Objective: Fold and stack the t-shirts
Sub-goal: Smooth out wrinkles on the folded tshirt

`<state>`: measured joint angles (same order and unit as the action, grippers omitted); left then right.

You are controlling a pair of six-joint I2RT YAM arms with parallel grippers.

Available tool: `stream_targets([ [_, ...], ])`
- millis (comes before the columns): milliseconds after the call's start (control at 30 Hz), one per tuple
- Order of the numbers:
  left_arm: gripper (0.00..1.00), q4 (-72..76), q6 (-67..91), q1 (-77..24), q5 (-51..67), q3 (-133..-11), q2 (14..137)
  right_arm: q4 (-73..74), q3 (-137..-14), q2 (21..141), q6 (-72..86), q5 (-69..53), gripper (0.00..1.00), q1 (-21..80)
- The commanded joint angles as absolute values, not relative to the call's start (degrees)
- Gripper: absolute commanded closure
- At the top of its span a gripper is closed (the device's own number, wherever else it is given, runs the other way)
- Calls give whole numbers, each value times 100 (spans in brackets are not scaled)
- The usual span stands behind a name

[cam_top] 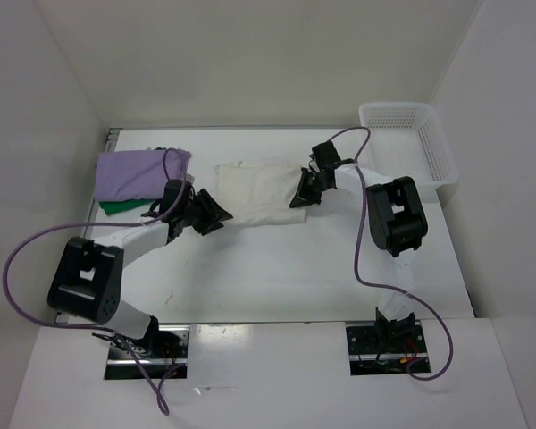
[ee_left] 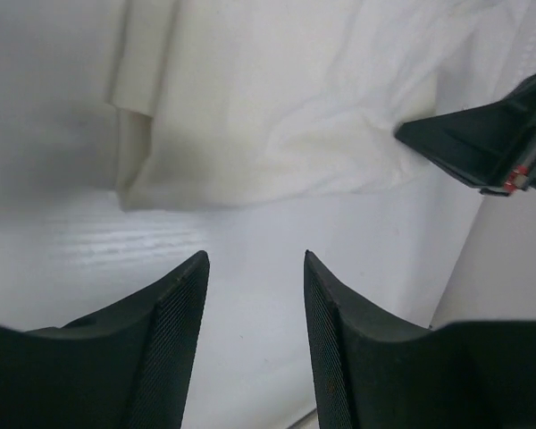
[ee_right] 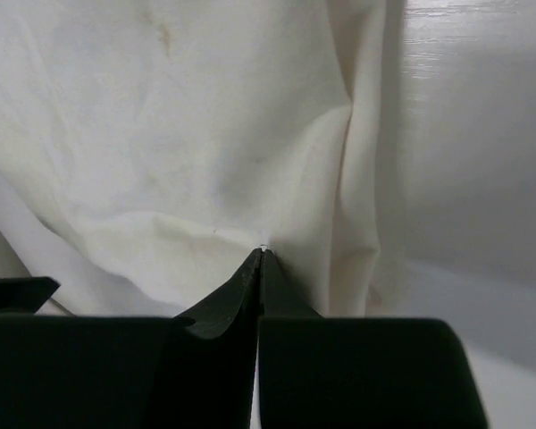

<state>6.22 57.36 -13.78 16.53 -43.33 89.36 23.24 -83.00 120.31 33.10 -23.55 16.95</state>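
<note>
A cream t-shirt (cam_top: 259, 189) lies partly folded in the middle of the table. My right gripper (cam_top: 300, 197) is at its right edge with jaws shut, and the cloth (ee_right: 205, 134) puckers toward the closed tips (ee_right: 262, 251). My left gripper (cam_top: 220, 214) is open just off the shirt's left edge. Nothing but bare table shows between its fingers (ee_left: 255, 256), and the cream cloth (ee_left: 268, 107) lies ahead of them. At the far left, a folded lavender t-shirt (cam_top: 138, 172) rests on a green t-shirt (cam_top: 118, 206).
A white mesh basket (cam_top: 409, 143) stands at the back right corner. White walls close in the table on the left, back and right. The right gripper's black finger (ee_left: 482, 147) reaches into the left wrist view from the right.
</note>
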Motion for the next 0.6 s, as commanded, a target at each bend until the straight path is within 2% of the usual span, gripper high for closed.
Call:
stream_targets([
  [0, 46, 369, 5687, -1345, 1460, -4446, 8052, 2407, -8401, 11295, 3173, -2180, 100, 1644],
  [67, 48, 316, 5634, -1274, 1459, -4892, 7954, 2470, -8647, 11233, 3173, -2380, 100, 1644],
  [200, 55, 535, 5405, -1274, 1563, -5990, 8989, 2558, -9560, 11890, 3173, -2601, 100, 1644],
  [433, 55, 406, 5133, -1160, 1837, -8075, 11834, 2706, -11099, 13393, 3295, -2611, 100, 1591],
  [567, 55, 229, 5071, -880, 1653, -8640, 12550, 3181, -11785, 13939, 3296, -2339, 100, 1398],
])
